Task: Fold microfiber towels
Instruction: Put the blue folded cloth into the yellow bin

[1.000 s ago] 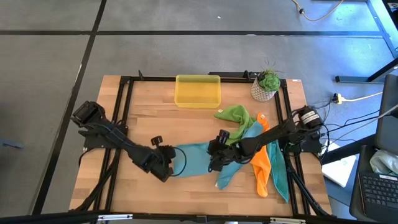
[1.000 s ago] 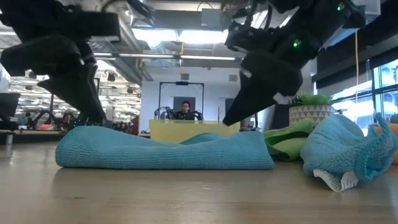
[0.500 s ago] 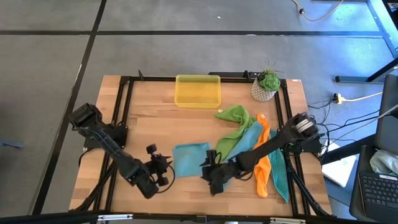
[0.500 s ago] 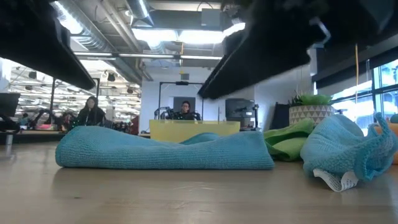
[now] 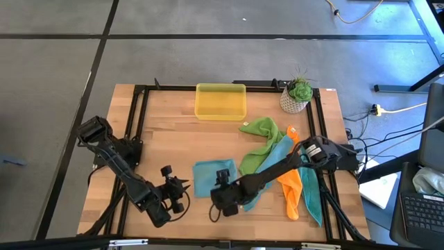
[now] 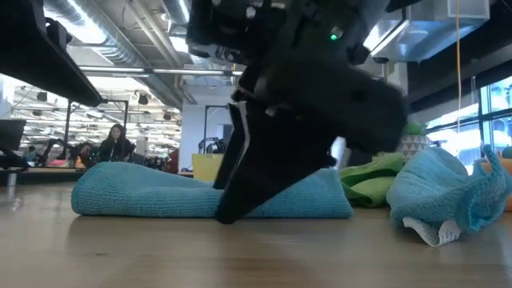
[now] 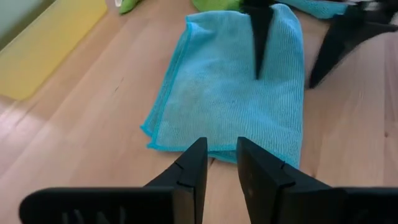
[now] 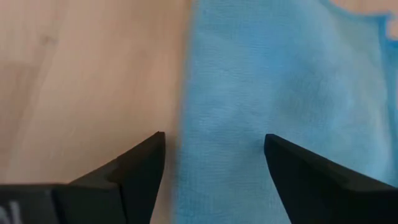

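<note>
Wooden table (image 5: 166,132) carries towels (image 5: 211,177), yellow tray (image 5: 220,101), potted plant (image 5: 297,95).

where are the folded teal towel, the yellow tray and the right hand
folded teal microfiber towel (image 5: 208,175): high view, middle of its top face
yellow translucent rectangular tray (image 5: 221,102): high view, centre of its floor
right hand (image 5: 216,206): high view, between its open fingertips

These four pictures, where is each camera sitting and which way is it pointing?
High view: above the table, facing straight down; shows both arms, the left gripper and right gripper.
Low view: at tabletop height, facing level into the room; the right gripper fills its middle.
Left wrist view: on the left arm, facing past its own fingers toward the folded teal towel.
Right wrist view: on the right arm, close above that towel's edge, between open fingers.
All four share the folded teal towel.
</note>
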